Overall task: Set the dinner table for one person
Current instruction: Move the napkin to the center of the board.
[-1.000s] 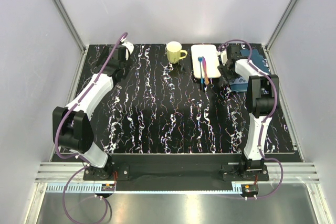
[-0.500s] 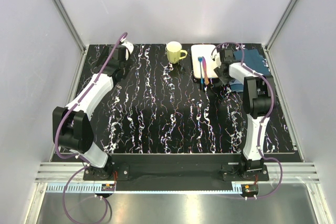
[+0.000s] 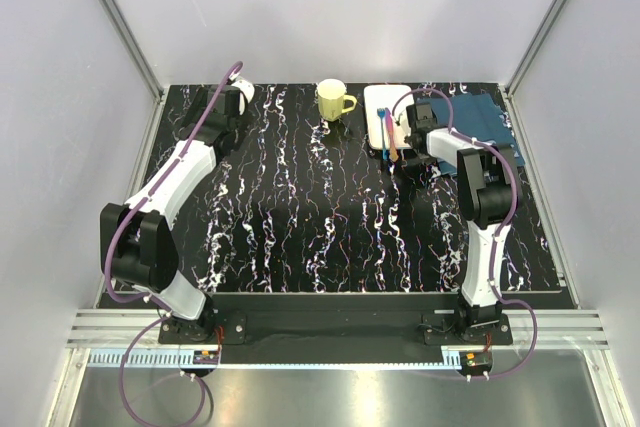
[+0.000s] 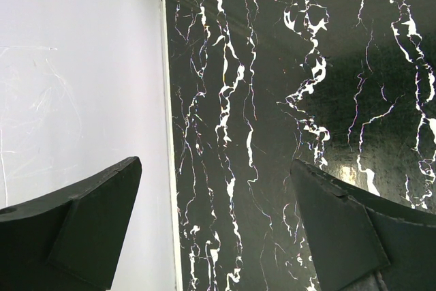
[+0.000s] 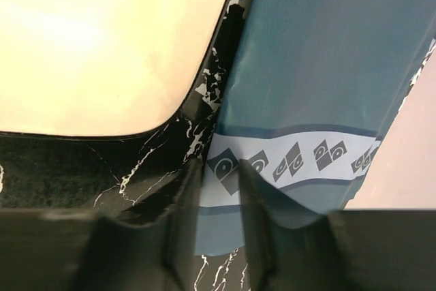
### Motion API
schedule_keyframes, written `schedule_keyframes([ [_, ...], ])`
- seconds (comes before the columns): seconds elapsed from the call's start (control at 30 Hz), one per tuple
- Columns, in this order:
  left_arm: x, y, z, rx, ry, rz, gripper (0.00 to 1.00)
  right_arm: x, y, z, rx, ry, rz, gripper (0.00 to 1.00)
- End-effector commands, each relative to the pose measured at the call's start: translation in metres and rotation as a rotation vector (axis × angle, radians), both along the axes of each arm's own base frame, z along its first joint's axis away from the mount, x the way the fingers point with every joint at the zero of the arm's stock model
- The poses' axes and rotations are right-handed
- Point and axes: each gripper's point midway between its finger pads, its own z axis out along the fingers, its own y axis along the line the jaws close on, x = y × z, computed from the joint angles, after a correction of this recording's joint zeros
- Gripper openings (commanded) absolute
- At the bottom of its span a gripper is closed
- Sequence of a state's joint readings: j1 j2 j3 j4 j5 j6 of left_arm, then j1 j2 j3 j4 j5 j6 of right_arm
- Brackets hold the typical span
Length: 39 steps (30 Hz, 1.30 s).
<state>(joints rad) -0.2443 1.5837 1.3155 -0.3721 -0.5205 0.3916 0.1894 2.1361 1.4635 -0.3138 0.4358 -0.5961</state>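
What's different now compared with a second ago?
The right pincer turned a little and closed further at the blue placemat's edge beside the white plate, and its fingers now straddle the patterned border. The left arm, yellow mug and cutlery stayed put.

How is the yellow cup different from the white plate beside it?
The yellow cup is round and stands tall; the white plate is a flat rectangle with rounded corners. The cup has a handle; the plate has none. The plate carries blue and orange cutlery; the cup carries nothing on top. Both sit at the far edge of the dinner table.
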Motion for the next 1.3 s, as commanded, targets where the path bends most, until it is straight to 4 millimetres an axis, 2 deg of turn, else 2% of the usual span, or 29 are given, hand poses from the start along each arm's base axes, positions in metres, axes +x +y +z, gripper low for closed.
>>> schedule_keyframes([
  [0.0, 0.006, -0.001, 0.026, -0.016, -0.089, 0.014, 0.99, -0.02, -0.005, -0.016, -0.011, 0.065, -0.015, 0.35],
  [0.1, 0.007, -0.002, 0.028, -0.02, -0.093, 0.012, 0.99, -0.021, -0.007, -0.016, -0.02, 0.062, -0.025, 0.27],
  [0.23, 0.008, -0.003, 0.028, -0.027, -0.095, 0.009, 0.99, -0.02, -0.009, -0.012, -0.032, 0.051, -0.038, 0.1],
  [0.33, 0.007, -0.004, 0.028, -0.033, -0.096, 0.007, 0.99, -0.017, -0.011, -0.002, -0.042, 0.029, -0.039, 0.0],
  [0.4, 0.007, -0.005, 0.027, -0.034, -0.091, 0.005, 0.99, -0.012, -0.009, 0.005, -0.04, 0.012, -0.032, 0.0],
  [0.5, 0.007, -0.007, 0.025, -0.037, -0.086, -0.003, 0.99, -0.003, -0.008, 0.027, -0.032, -0.039, -0.028, 0.0],
  [0.77, 0.001, -0.01, 0.016, -0.036, -0.066, -0.011, 0.99, 0.02, -0.001, 0.103, 0.034, -0.218, -0.052, 0.0],
  [0.9, -0.001, -0.012, 0.013, -0.033, -0.057, -0.018, 0.99, 0.02, 0.0, 0.136, 0.067, -0.284, -0.05, 0.0],
  [1.0, -0.002, -0.013, 0.014, -0.024, -0.055, -0.027, 0.99, 0.017, 0.0, 0.153, 0.092, -0.306, -0.021, 0.0],
  [1.1, -0.002, -0.012, 0.016, -0.017, -0.057, -0.028, 0.99, 0.014, -0.007, 0.164, 0.132, -0.315, -0.025, 0.0],
  [1.27, -0.003, -0.011, 0.019, -0.002, -0.058, -0.033, 0.99, -0.008, -0.02, 0.174, 0.236, -0.276, -0.052, 0.0],
])
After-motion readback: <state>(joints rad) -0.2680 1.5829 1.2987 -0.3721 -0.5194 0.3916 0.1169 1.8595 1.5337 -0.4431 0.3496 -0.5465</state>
